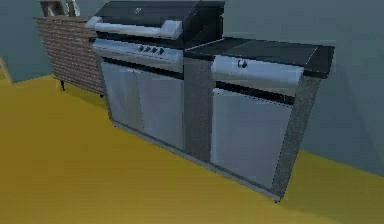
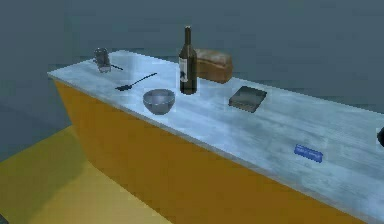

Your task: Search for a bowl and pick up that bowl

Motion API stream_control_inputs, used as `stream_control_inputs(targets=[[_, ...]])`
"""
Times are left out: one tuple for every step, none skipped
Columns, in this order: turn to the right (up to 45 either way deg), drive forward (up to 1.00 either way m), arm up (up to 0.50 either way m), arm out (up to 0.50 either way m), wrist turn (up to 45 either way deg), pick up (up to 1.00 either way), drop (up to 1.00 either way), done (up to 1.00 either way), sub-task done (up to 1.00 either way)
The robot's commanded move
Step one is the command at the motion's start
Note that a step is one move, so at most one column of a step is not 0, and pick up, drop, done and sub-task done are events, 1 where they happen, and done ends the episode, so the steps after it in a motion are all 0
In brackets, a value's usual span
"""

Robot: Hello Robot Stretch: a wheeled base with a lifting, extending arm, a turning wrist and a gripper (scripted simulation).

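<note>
a grey bowl (image 2: 158, 100) sits on the pale-topped desk (image 2: 230, 125), close to its near edge and toward the left. just behind it to the right a dark bottle (image 2: 187, 62) stands upright, with a bread loaf (image 2: 213, 66) beyond. a dark utensil (image 2: 135, 81) lies far-left of the bowl, and a flat dark slab (image 2: 247, 97) to its right. the tool's state, and where the bowl lies from it, cannot be told.
</note>
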Motion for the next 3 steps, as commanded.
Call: stream_control_inputs(targets=[[0.0, 0.00, 0.38, 0.00, 0.0, 0.00, 0.00, 0.00, 0.00], [0.0, 0.00, 0.00, 0.44, 0.0, 0.00, 0.00, 0.00, 0.00], [0.0, 0.00, 0.00, 0.00, 45.0, 0.00, 0.00, 0.00, 0.00]])
